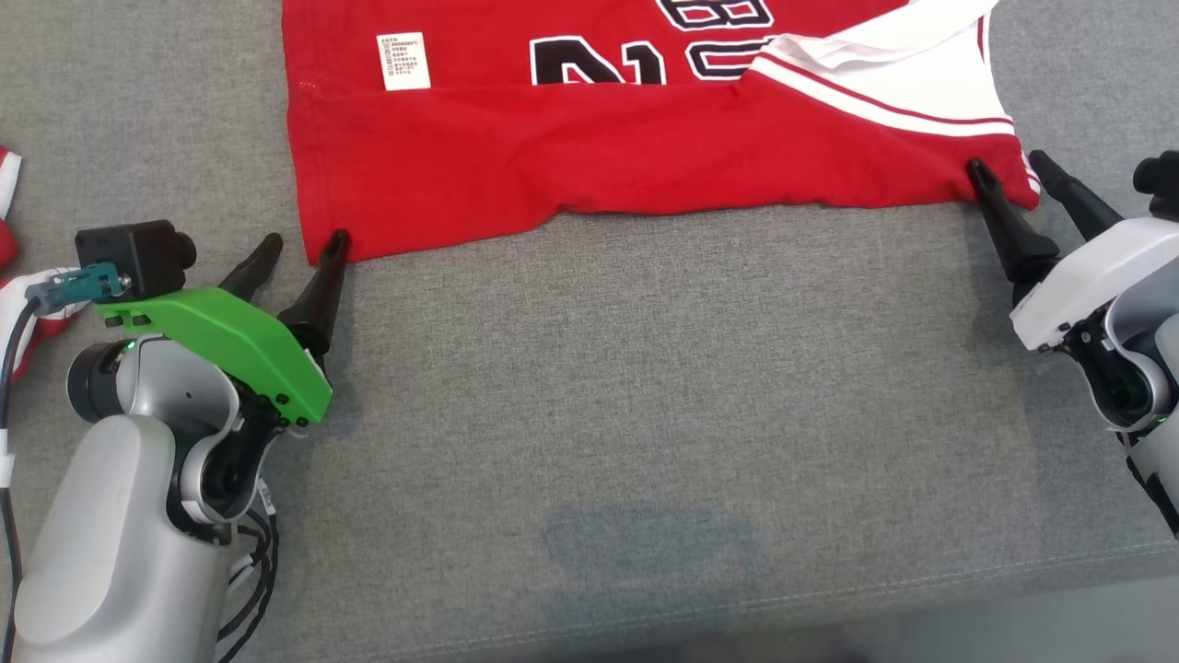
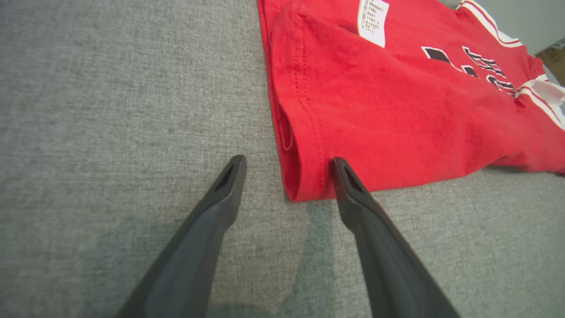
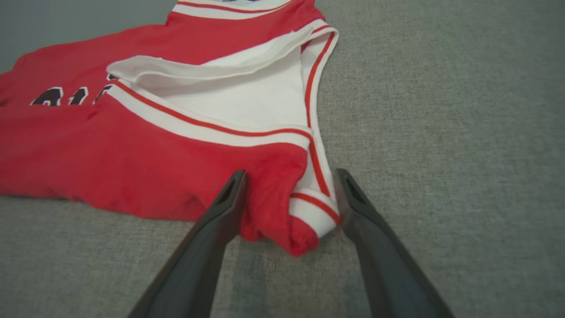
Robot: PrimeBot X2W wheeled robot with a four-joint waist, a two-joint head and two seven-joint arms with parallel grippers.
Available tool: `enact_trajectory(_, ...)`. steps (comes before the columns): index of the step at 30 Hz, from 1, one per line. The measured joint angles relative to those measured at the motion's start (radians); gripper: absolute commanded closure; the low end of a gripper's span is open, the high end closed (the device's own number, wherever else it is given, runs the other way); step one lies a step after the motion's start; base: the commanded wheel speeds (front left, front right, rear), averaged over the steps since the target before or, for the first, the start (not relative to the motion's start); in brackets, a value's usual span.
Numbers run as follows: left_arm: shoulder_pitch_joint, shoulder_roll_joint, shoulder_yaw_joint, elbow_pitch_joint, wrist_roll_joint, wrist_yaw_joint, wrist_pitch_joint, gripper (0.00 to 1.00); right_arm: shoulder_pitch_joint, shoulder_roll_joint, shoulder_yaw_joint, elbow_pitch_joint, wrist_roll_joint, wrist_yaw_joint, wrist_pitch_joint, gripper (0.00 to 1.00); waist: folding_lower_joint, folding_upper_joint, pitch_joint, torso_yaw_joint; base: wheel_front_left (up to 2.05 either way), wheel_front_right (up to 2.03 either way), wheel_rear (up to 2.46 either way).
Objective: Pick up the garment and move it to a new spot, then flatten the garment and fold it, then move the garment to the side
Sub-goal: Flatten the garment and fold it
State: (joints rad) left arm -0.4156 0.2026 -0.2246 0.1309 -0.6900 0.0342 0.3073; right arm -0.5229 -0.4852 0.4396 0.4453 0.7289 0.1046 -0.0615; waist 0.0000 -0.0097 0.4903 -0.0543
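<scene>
Two hands stood open, holding nothing: left hand (image 1: 306, 239) at one near corner of red cloth jersey with white trim (image 1: 599, 147), right hand (image 1: 1008, 162) around other. Jersey lay flat on grey cloth worktop (image 1: 645, 414). Folding probably begun; moving aside not done yet.

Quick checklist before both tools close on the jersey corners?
1. Left tool open: ok.
2. Right tool open: ok.
3. Red jersey near-left corner between left tool's fingers: ok.
4. Near-right corner, with striped trim, between right tool's fingers: ok.
5. All fabric layers inside each bite: cannot tell.
6. Jersey lying flat: not ok, white flap turned over near the right corner.
</scene>
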Motion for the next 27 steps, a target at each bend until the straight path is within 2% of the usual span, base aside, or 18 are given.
enact_trajectory(3,-0.005,-0.002,0.000,0.010,-0.002,0.000,0.000,0.00,-0.005,0.001,0.006,0.008,0.000,0.001,0.001,0.00,0.0000,0.0000,0.001,0.000,0.00,0.00,0.00)
enact_trajectory(4,-0.008,-0.004,0.001,0.015,-0.006,-0.003,0.003,0.05,-0.007,0.002,0.009,0.012,0.000,0.001,0.007,0.00,0.0000,0.0000,0.002,0.000,0.00,0.00,0.00)
enact_trajectory(5,-0.012,-0.006,0.001,0.018,-0.015,-0.003,0.009,0.35,-0.007,0.003,0.013,0.017,0.000,0.001,0.011,0.00,0.0000,0.0000,0.002,0.000,0.00,0.00,0.00)
enact_trajectory(6,-0.017,-0.007,0.000,0.021,-0.021,-0.005,0.010,0.70,-0.007,0.006,0.015,0.020,0.000,0.001,0.011,0.00,0.0000,0.0000,0.003,0.000,0.00,0.00,0.00)
enact_trajectory(7,-0.021,-0.008,0.000,0.024,-0.026,-0.008,0.014,0.89,-0.010,0.007,0.017,0.024,0.001,0.004,0.014,0.02,0.0000,0.0000,0.003,0.001,0.00,0.00,0.00)
enact_trajectory(8,-0.022,-0.010,-0.001,0.026,-0.031,-0.009,0.019,1.00,-0.014,0.007,0.020,0.029,0.002,0.007,0.022,0.16,0.0000,0.0000,0.003,0.001,0.00,0.00,0.00)
enact_trajectory(11,-0.027,-0.013,-0.004,0.042,-0.040,-0.017,0.028,1.00,-0.025,0.007,0.026,0.042,0.007,0.009,0.037,0.69,0.0000,0.0000,0.003,0.001,0.00,0.00,0.00)
enact_trajectory(12,-0.028,-0.016,-0.004,0.049,-0.045,-0.025,0.032,1.00,-0.026,0.007,0.027,0.046,0.012,0.009,0.038,0.76,0.0000,0.0000,0.002,0.001,0.00,0.00,0.00)
enact_trajectory(13,-0.029,-0.020,-0.004,0.052,-0.051,-0.026,0.034,1.00,-0.027,0.007,0.028,0.049,0.014,0.009,0.041,0.94,0.0000,0.0000,0.002,0.001,0.00,0.00,0.00)
enact_trajectory(14,-0.032,-0.021,-0.004,0.054,-0.054,-0.027,0.038,1.00,-0.029,0.007,0.028,0.052,0.020,0.010,0.045,1.00,0.0000,0.0000,0.001,0.001,0.00,0.00,0.00)
enact_trajectory(27,-0.035,-0.019,-0.001,0.095,-0.105,-0.062,0.081,1.00,-0.043,0.010,0.047,0.083,0.077,0.019,0.081,1.00,0.0000,0.0000,-0.039,0.003,0.00,0.00,0.00)
